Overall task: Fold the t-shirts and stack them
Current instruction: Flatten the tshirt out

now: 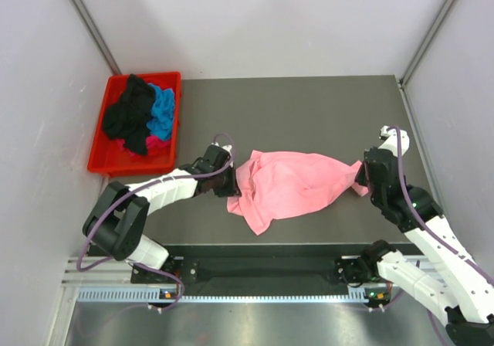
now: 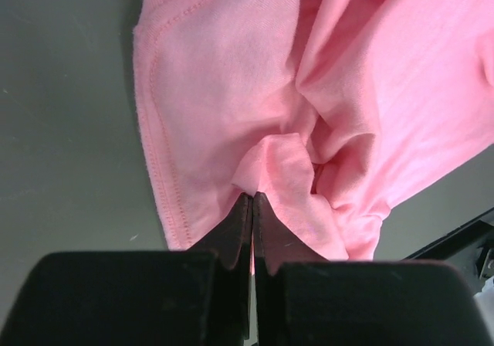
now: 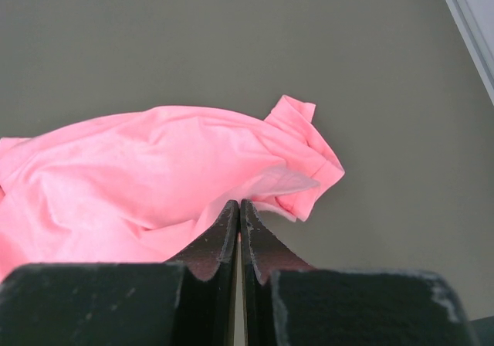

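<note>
The biggest risk lay in the counter [image 1: 309, 106] itself. Its near edge was just beside the lowest corner of the light pink t-shirt [image 1: 293, 184], so a pull toward the arms could drag cloth over that edge.

The shirt was bunched rather than spread. If the two arms drew apart unevenly, the creases would likely lock in and the fold come out crooked. Both holds looked shallow, so a sharp tug could probably slip the cloth free.

The left end effector [image 1: 230, 182] was pressed together on a small puckered fold near the stitched hem [image 2: 158, 153], at the shirt's left end. The right end effector [image 1: 361, 178] was also pressed together. It appeared to be nipping the thin edge at the right end, though how much cloth it held could not be told.

The pink shirt lay crumpled across the middle of the counter, nearer the near edge than the far one. It had deep wrinkles running toward the left grip and one sleeve [image 3: 305, 153] curled over toward the right edge.

The red plastic bin [image 1: 96, 161] sat at the far left corner. It held a tangled heap: a black t-shirt [image 1: 127, 114] on top, a bright blue t-shirt [image 1: 162, 108] beside it and a magenta t-shirt [image 1: 158, 141] beneath. None was folded.
</note>
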`<move>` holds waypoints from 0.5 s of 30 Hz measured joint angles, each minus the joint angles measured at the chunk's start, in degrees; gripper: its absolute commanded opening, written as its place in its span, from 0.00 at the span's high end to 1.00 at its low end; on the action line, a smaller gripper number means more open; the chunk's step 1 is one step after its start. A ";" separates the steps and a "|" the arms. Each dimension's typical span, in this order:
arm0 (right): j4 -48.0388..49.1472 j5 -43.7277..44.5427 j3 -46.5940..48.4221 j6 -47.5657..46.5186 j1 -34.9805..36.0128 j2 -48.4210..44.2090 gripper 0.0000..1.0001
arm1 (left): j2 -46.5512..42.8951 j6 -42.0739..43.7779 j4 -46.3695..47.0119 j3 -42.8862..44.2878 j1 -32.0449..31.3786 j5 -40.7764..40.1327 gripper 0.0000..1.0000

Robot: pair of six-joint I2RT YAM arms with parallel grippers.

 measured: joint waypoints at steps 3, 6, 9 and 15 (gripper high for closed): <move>0.07 -0.15 -0.61 0.00 0.00 0.02 1.00 | 0.00 -0.28 0.00 0.00 0.00 -0.52 1.00; 0.11 -0.42 -1.01 0.02 0.00 0.02 1.00 | 0.00 -0.37 -0.02 0.00 0.00 -0.92 0.84; 0.13 -0.61 -1.01 0.02 0.00 0.02 1.00 | 0.04 -0.46 0.09 0.00 0.00 -0.76 0.79; 0.13 -0.66 -1.01 0.02 0.00 0.02 1.00 | 0.17 -0.44 0.83 -0.02 0.00 -0.39 0.73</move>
